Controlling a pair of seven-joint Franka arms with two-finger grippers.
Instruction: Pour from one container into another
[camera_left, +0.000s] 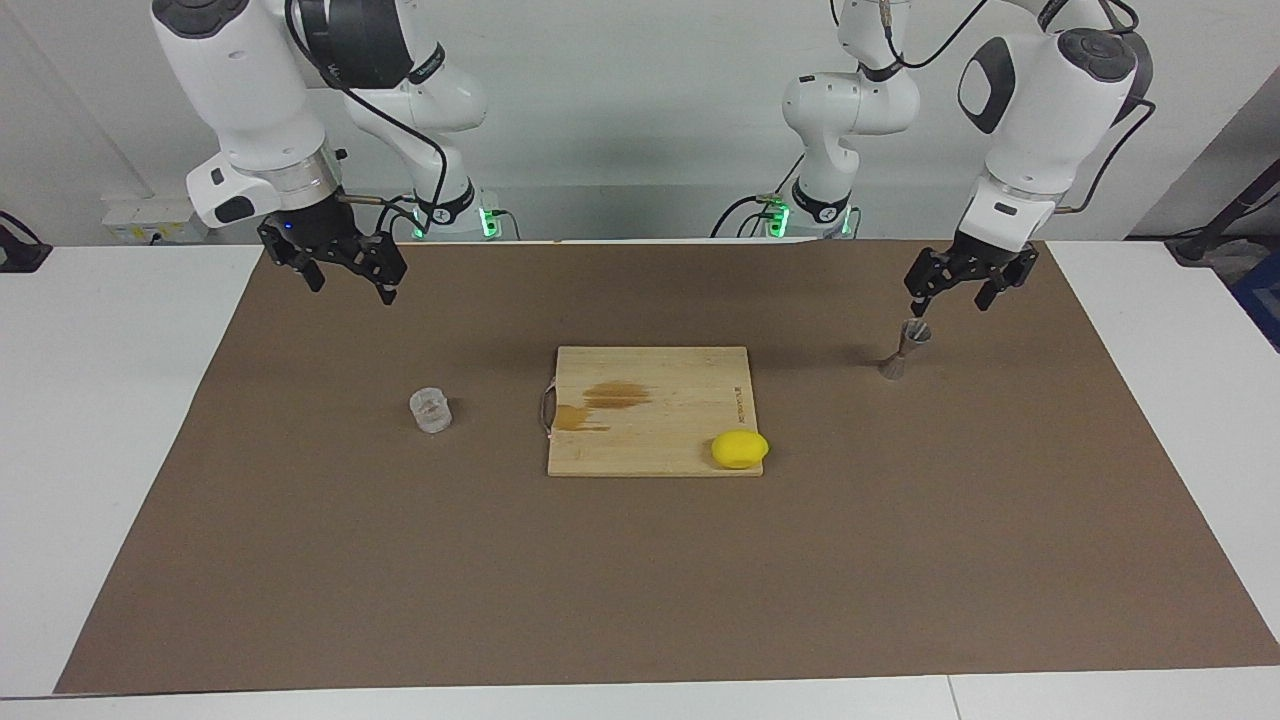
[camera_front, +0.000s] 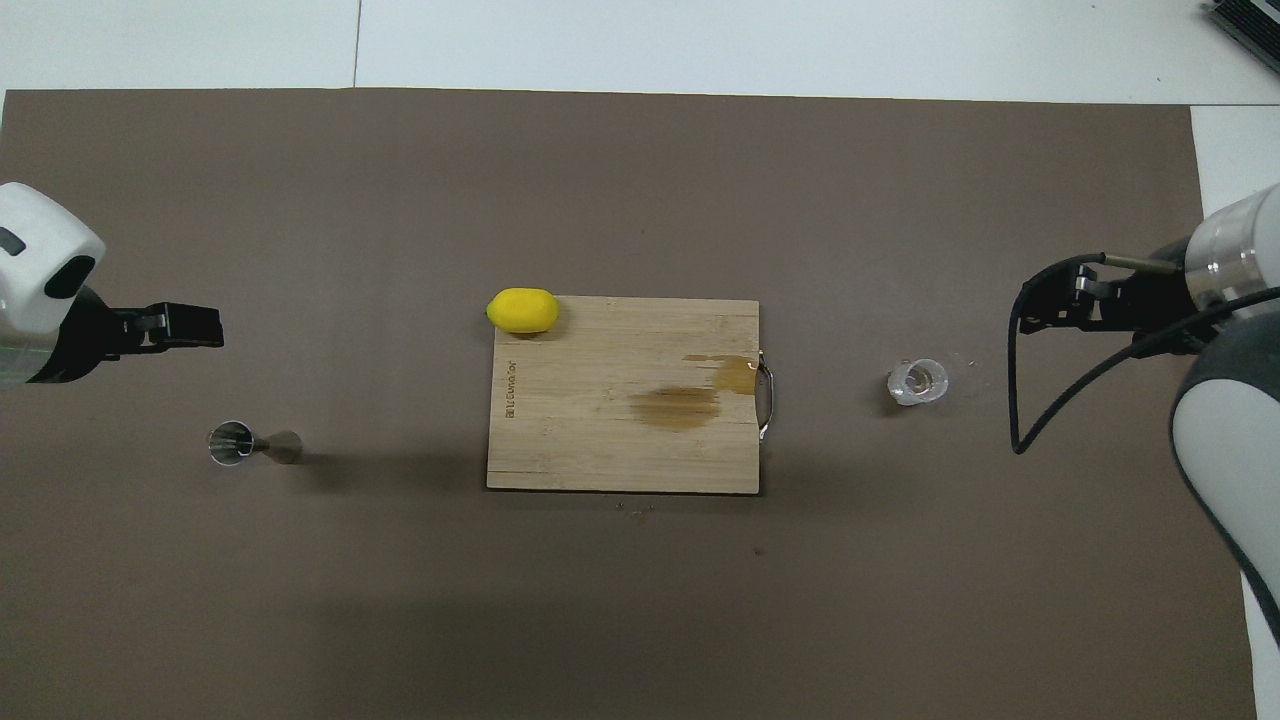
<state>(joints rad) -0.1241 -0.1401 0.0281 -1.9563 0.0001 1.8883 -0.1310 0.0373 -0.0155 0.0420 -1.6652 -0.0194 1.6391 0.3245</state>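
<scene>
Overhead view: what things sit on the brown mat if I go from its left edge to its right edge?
Small grey metal hourglass-shaped jigger → yellow lemon → stained wooden cutting board → short clear ridged glass tumbler.

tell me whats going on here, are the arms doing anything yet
Nothing is held yet. The left gripper hangs open in the air near the metal jigger, which stands on the brown mat. The right gripper hangs open in the air; the glass tumbler stands untouched beside the cutting board, which has a lemon on it.
</scene>
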